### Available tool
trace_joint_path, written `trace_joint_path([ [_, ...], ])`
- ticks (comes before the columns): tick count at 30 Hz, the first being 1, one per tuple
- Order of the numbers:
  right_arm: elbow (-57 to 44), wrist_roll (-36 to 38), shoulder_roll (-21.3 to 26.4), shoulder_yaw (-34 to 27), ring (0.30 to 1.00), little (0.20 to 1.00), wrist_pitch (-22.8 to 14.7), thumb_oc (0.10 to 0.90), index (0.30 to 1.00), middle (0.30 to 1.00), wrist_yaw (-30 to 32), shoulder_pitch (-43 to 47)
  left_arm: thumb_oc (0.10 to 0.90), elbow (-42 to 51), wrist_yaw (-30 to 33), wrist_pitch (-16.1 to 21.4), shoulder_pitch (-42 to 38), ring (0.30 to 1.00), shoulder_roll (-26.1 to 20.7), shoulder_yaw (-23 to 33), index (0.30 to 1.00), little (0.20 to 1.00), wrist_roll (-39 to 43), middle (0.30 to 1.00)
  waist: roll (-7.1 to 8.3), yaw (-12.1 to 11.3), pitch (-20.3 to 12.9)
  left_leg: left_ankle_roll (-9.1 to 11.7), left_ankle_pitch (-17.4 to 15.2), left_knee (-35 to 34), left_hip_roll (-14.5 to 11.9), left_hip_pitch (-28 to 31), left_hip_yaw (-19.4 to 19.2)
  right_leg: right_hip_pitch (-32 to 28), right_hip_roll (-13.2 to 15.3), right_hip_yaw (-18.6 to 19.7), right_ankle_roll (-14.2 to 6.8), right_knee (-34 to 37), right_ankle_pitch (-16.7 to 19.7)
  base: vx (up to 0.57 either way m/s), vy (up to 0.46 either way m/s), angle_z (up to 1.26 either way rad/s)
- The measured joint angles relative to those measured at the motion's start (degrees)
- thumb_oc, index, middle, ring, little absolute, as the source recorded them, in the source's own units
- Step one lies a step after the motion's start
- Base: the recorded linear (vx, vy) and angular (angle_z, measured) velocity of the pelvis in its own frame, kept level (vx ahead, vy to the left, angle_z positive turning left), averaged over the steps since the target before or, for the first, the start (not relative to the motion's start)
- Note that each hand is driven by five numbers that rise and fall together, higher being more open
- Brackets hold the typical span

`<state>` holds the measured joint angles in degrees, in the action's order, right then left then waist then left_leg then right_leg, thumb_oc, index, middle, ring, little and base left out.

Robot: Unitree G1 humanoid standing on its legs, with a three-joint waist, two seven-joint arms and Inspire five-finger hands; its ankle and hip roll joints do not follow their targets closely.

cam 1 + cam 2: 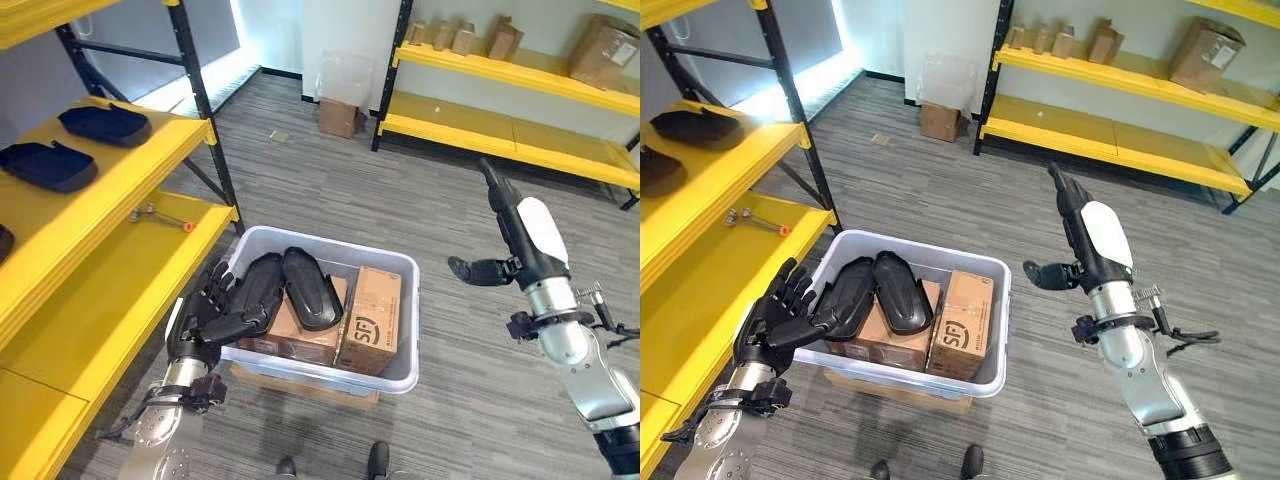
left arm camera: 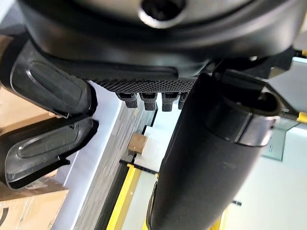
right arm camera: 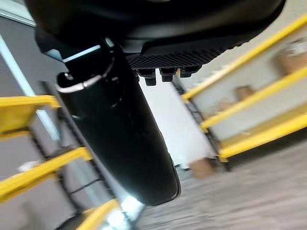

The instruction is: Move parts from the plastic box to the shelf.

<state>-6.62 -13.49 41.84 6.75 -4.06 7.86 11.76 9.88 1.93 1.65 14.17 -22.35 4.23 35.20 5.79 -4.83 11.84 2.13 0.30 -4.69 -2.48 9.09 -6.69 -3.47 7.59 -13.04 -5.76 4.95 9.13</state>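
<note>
A pale plastic box (image 1: pixel 412 320) stands on a cardboard carton beside the yellow shelf (image 1: pixel 110 290). Two black moulded parts lie side by side in it, on top of cardboard cartons: the left part (image 1: pixel 255 290) and the right part (image 1: pixel 312 288). My left hand (image 1: pixel 200 318) is at the box's left rim with its fingers spread and straight. Its thumb reaches along the left part's (image 2: pixel 45 86) lower end. My right hand (image 1: pixel 1090 240) is raised in the air to the right of the box, fingers straight and thumb out, holding nothing.
Three more black parts (image 1: pixel 105 123) (image 1: pixel 45 165) rest on the shelf's upper tier, and a small tool (image 1: pixel 160 215) lies on the tier below. Cardboard cartons (image 1: pixel 372 320) fill the box's bottom. A second yellow rack (image 1: pixel 520 110) with cartons lines the far wall, with a carton (image 1: pixel 338 117) on the floor nearby.
</note>
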Motion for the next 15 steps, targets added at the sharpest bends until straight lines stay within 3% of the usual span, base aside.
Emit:
trace_joint_path([
  [3,-2.4,0.0,-0.2,6.8,1.0,1.0,1.9,0.9,1.0,1.0,-6.4,4.6,0.9,0.3,0.0,-1.5,-0.1,1.0,-0.1,-0.1,1.0,1.0,0.0,1.0,0.36,-2.0,-0.2,0.0,0.0,0.0,0.1,-0.2,1.0,-0.4,0.1,-0.3,0.2,0.0,-0.3,0.09,-0.024,0.15],
  [6,6.5,-0.1,-5.4,16.5,1.0,1.0,5.4,0.9,1.0,1.0,-8.8,12.9,0.9,0.2,-0.1,-3.4,-1.0,1.0,-1.9,-4.1,1.0,1.0,0.0,1.0,0.96,-3.6,-0.2,0.1,0.3,0.0,0.1,-1.2,2.8,-0.4,0.2,-1.7,0.0,0.0,-0.8,0.07,0.012,0.24],
  [7,10.6,-0.1,-8.5,18.4,1.0,1.0,6.9,0.9,1.0,1.0,-9.5,14.9,0.9,0.2,-0.3,-4.3,-1.9,1.0,-1.8,-5.9,1.0,1.0,0.0,1.0,1.04,-5.1,-0.2,0.1,0.5,0.0,0.1,-2.2,3.1,0.6,0.1,-1.9,0.1,0.0,-0.8,0.02,0.061,0.4],
  [10,12.7,-0.4,-11.2,19.5,1.0,1.0,8.7,0.9,1.0,1.0,-10.6,16.0,0.9,-0.3,0.1,-4.6,-2.4,1.0,-2.1,-6.2,1.0,1.0,0.0,1.0,0.54,-6.9,1.5,0.0,1.0,0.3,0.6,-3.9,5.0,1.1,0.5,-2.0,0.2,0.0,-0.7,-0.17,0.007,0.32],
  [12,19.7,-1.1,-15.5,19.5,1.0,1.0,9.6,0.9,1.0,1.0,-8.7,21.6,0.9,-3.1,0.1,-4.2,-8.5,1.0,-4.5,-7.6,1.0,1.0,0.0,1.0,1.31,-6.7,5.0,0.1,0.9,4.1,0.6,-10.3,7.1,4.9,0.6,-2.0,0.3,-1.2,-0.6,-0.3,-0.039,0.57],
  [13,25.7,-2.2,-15.1,19.4,1.0,1.0,9.7,0.9,1.0,1.0,-8.0,27.5,0.9,-3.1,0.1,-4.1,-14.8,1.0,-4.8,-8.5,1.0,1.0,0.1,1.0,0.39,-8.5,12.1,0.5,1.2,8.5,0.4,-16.9,9.2,9.3,0.3,-2.0,1.1,-2.3,0.0,-0.31,0.007,0.52],
  [15,27.3,-2.2,-14.3,19.3,1.0,1.0,10.0,0.9,1.0,1.0,-7.8,28.6,0.9,-3.1,0.2,-4.0,-15.9,1.0,-4.8,-8.4,1.0,1.0,0.1,1.0,-0.39,-9.2,15.7,0.8,1.4,9.6,0.4,-18.9,9.9,10.6,0.1,-2.1,1.6,-2.6,0.3,-0.22,0.047,0.28],
])
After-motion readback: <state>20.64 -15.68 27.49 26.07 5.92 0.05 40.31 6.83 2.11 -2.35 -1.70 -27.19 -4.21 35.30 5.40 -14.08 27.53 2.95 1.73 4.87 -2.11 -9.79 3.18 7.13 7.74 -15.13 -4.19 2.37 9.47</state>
